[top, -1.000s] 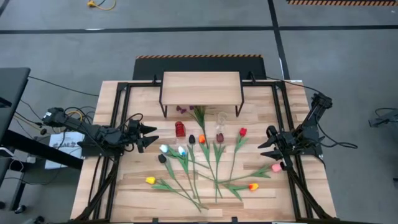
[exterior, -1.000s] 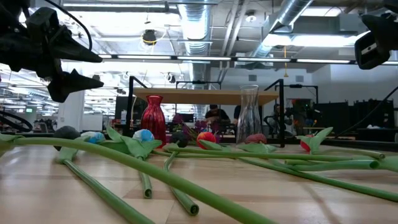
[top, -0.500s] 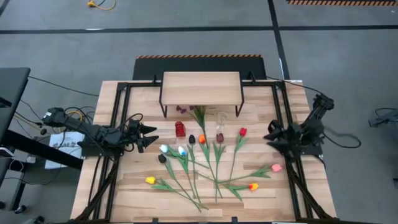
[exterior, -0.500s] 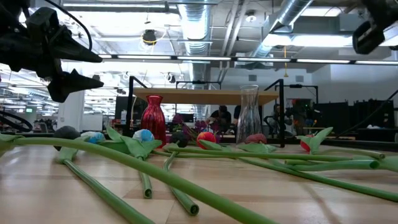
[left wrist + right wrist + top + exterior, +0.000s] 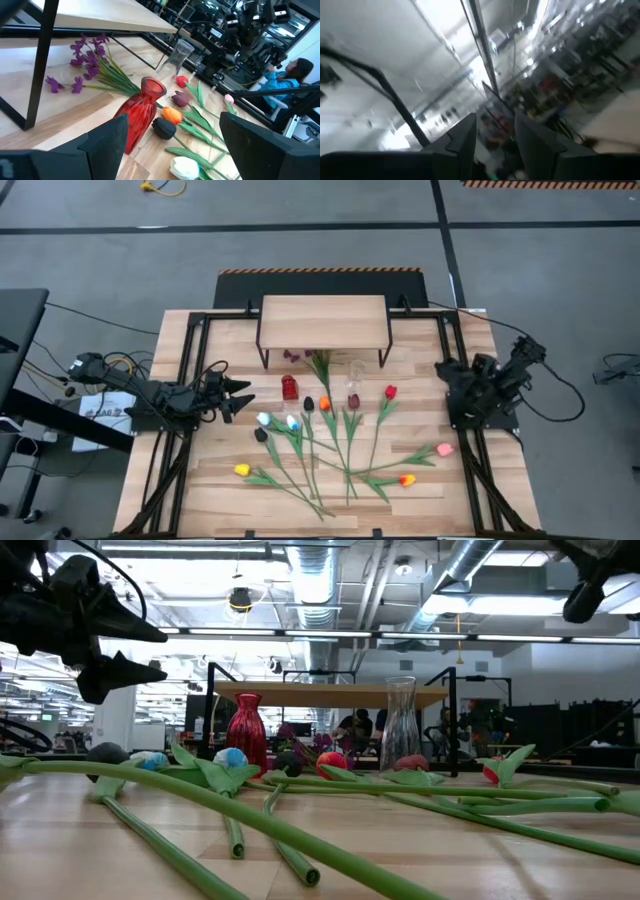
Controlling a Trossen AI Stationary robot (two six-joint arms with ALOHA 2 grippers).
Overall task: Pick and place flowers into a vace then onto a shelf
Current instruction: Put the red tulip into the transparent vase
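Several long-stemmed tulips (image 5: 340, 442) lie spread on the plank table, stems crossing; their heads include white (image 5: 264, 419), yellow (image 5: 241, 470), pink (image 5: 444, 449) and red (image 5: 390, 391). A purple sprig (image 5: 85, 60) lies under the shelf (image 5: 323, 320). A red vase (image 5: 289, 387) and a clear glass vase (image 5: 355, 370) stand upright in front of the shelf. My left gripper (image 5: 240, 395) hovers open left of the red vase (image 5: 140, 112), holding nothing. My right gripper (image 5: 445, 372) is raised at the table's right side, tipped upward, open with nothing between its fingers (image 5: 465, 137).
Black frame rails (image 5: 185, 380) run along both sides of the table. The shelf's thin black legs (image 5: 42, 60) stand close to the sprig and vases. People sit in the room beyond the table (image 5: 295, 75).
My right gripper has risen from above the pink tulip, drawn back toward the table's right and far edges, and tipped from pointing over the table to pointing up at the ceiling. The flowers and vases lie as before.
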